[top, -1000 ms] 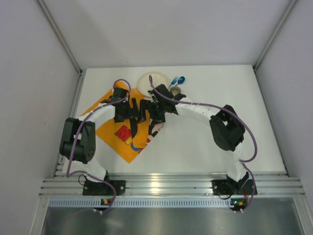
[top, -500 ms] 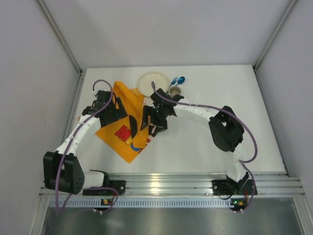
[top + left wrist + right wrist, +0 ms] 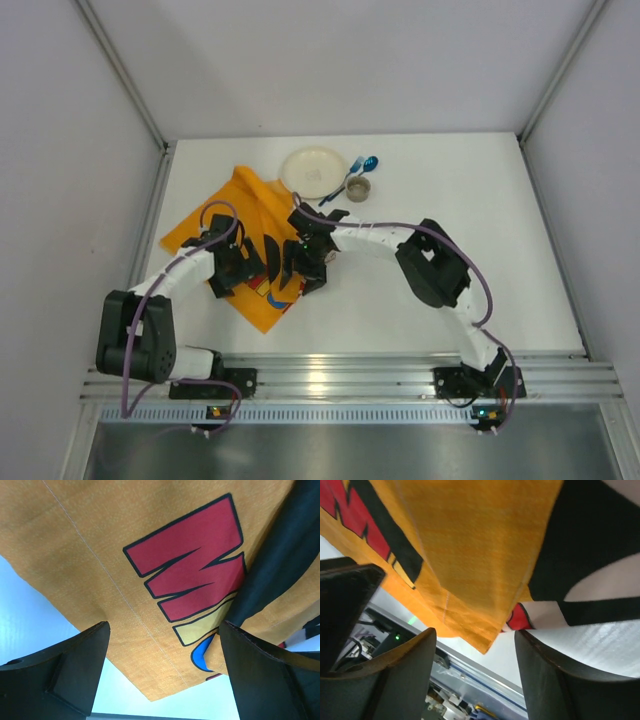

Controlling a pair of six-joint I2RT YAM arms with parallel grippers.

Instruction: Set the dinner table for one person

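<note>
Dinner table (image 3: 500,190) matte white; woven orange placemat (image 3: 75,540) rumpled; left tool (image 3: 164,630), right tool (image 3: 475,632) both wide.

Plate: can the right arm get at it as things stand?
Probably yes. The right tool is open over the placemat, and the plate lies just beyond it, uncovered; the cup sits beside.

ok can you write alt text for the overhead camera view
Two robot arms reach over an orange placemat lying at an angle on a white table, with the left gripper and the right gripper both open above its near part. Beyond it sit a pale plate, a blue spoon and a small cup.
</note>
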